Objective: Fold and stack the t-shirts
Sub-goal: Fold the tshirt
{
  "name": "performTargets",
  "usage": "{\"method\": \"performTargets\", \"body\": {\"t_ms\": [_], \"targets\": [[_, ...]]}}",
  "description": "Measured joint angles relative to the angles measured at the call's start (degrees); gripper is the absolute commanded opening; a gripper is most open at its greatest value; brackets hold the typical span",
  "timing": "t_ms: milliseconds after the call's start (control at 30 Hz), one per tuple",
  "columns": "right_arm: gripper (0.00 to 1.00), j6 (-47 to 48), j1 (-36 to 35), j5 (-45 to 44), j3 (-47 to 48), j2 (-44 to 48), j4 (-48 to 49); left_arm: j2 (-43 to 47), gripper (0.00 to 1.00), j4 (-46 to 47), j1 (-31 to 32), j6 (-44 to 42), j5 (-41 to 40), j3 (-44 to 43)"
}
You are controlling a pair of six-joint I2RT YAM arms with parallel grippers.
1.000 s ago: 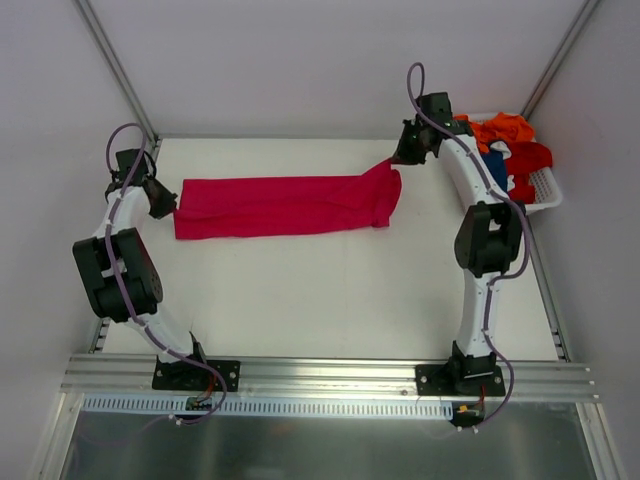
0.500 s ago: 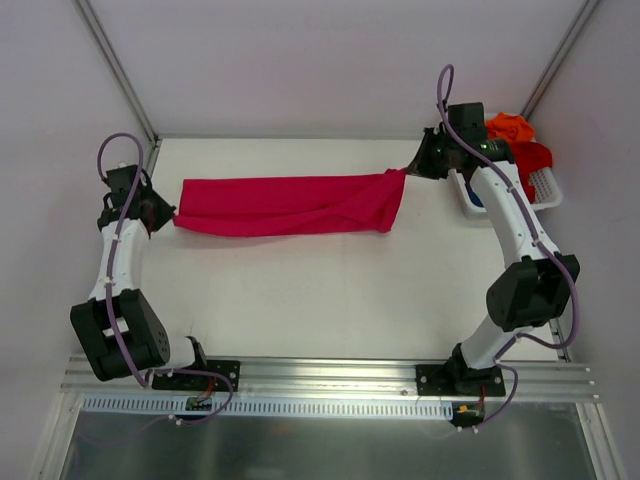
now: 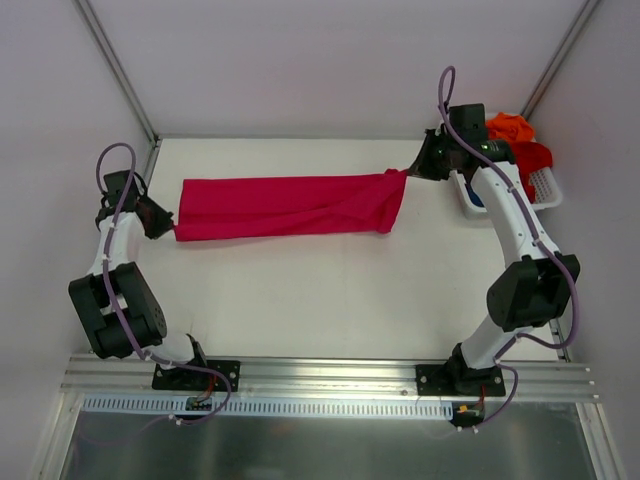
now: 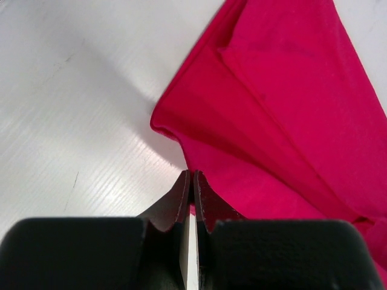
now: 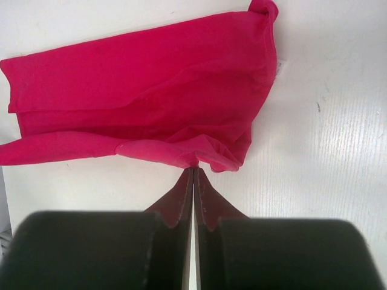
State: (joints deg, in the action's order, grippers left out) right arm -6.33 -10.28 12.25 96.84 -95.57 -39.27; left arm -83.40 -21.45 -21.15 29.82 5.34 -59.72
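Note:
The crimson-pink t-shirt [image 3: 285, 205] lies as a long folded band across the far half of the white table, pulled between both arms. My left gripper [image 3: 168, 224] is shut on its left end; in the left wrist view the jaws [image 4: 191, 176] pinch the hem of the cloth [image 4: 284, 103]. My right gripper [image 3: 412, 170] is shut on the bunched right end, lifted a little; the right wrist view shows the jaws [image 5: 194, 170] closed on a fold of the shirt [image 5: 145, 103]. An orange t-shirt [image 3: 508, 126] and a red t-shirt [image 3: 535, 155] sit in the basket.
The white slatted basket [image 3: 545, 188] stands at the far right corner, partly behind my right arm, with a bit of dark blue cloth [image 3: 478, 197] showing. Metal frame posts rise at both far corners. The near half of the table [image 3: 300, 300] is bare white.
My right arm has swung out to the right, pulling the shirt's right end with it. The left gripper has shifted slightly toward the near edge, and the band is about as long as before.

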Motion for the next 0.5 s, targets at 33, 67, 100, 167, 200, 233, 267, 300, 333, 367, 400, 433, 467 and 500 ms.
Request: {"method": "performTargets", "body": {"t_ms": [33,67,100,167,200,233,267,300,333,367,400,433,467,500], "targets": [[0.01,0.0,0.2,0.0,0.0,0.0,0.0,-0.6,0.0,-0.1,-0.4,0.2,0.2,-0.1],[0.0,0.0,0.4,0.0,0.0,0.0,0.0,-1.1,0.0,-0.2,-0.7,0.2,0.2,-0.4],[0.01,0.0,0.7,0.0,0.0,0.0,0.0,-1.7,0.0,-0.3,-0.9,0.3,0.3,-0.7],[0.0,0.0,1.1,-0.2,0.0,0.0,0.0,-2.3,0.0,-0.3,-1.4,0.3,0.5,-1.4],[0.01,0.0,1.4,-0.3,-0.1,0.0,0.0,-2.5,0.0,-0.3,-1.6,0.3,0.7,-1.8],[0.0,0.0,1.6,-0.4,-0.1,0.0,0.0,-2.7,0.0,-0.3,-1.8,0.3,0.8,-2.2],[0.0,0.0,1.9,-0.5,-0.1,0.0,0.0,-2.9,0.0,-0.3,-2.2,0.3,0.9,-2.7],[0.0,0.0,2.1,-0.5,-0.1,0.0,0.0,-3.1,0.0,-0.3,-2.4,0.3,1.0,-3.0],[0.01,0.0,2.3,-0.6,-0.1,0.0,0.0,-3.3,0.0,-0.3,-2.7,0.3,1.2,-3.5],[0.0,0.0,2.4,-0.5,-0.1,0.0,0.0,-3.7,0.0,-0.3,-3.0,0.3,1.6,-3.9],[0.0,0.0,2.6,-0.6,-0.1,0.0,0.0,-4.0,0.0,-0.3,-3.0,0.3,1.7,-4.2],[0.0,0.0,2.6,-0.6,-0.1,0.0,0.0,-4.4,0.0,-0.3,-3.0,0.3,1.8,-4.5],[0.01,0.0,2.7,-0.6,-0.1,-0.1,0.0,-4.9,0.0,-0.3,-3.0,0.3,1.9,-4.8],[0.01,0.0,2.7,-0.6,-0.1,-0.2,0.0,-5.5,0.0,-0.3,-3.0,0.3,2.0,-5.1]]}}
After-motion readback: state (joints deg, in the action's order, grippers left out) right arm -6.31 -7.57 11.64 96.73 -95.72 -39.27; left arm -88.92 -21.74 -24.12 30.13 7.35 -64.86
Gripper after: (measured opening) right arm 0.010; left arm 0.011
